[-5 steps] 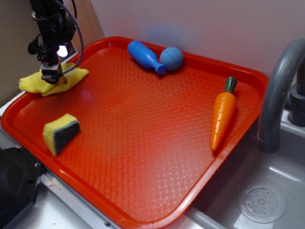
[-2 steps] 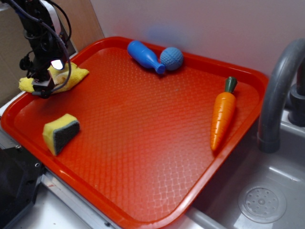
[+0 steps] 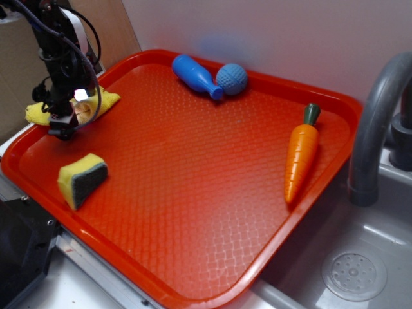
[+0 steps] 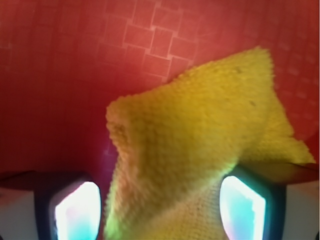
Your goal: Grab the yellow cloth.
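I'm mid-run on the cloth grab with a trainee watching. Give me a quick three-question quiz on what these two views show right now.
1. True or false: the yellow cloth sits between the fingers of the gripper.
2. Which object lies nearest the grey faucet? A) sponge B) toy carrot C) blue ball
3. Fill in: the blue bowling pin rests on the red tray touching the blue ____.

Key:
1. True; the wrist view shows cloth bunched between both fingers.
2. B
3. ball
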`<action>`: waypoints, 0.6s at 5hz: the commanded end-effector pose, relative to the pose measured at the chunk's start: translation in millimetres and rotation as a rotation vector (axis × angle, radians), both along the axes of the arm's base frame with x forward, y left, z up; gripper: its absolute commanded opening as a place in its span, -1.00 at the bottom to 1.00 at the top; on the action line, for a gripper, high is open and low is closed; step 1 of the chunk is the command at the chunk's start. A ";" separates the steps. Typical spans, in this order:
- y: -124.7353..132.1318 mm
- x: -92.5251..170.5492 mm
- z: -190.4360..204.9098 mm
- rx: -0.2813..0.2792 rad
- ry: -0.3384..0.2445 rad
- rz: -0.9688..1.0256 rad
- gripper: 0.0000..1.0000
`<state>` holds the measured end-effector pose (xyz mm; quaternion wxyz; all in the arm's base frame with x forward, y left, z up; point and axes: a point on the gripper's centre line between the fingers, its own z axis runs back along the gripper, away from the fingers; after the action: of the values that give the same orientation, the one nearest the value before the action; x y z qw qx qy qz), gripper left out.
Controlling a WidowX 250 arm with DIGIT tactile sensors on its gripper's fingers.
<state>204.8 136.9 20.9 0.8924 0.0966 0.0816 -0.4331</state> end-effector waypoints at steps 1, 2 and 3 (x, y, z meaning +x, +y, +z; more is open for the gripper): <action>15.0 27.8 3.6 -0.016 -0.021 0.083 -1.00; 14.3 34.4 16.1 -0.031 -0.070 0.105 -1.00; -9.3 40.5 51.1 -0.047 -0.125 0.042 -1.00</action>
<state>226.8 118.1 52.4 0.9143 0.0818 0.0323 -0.3954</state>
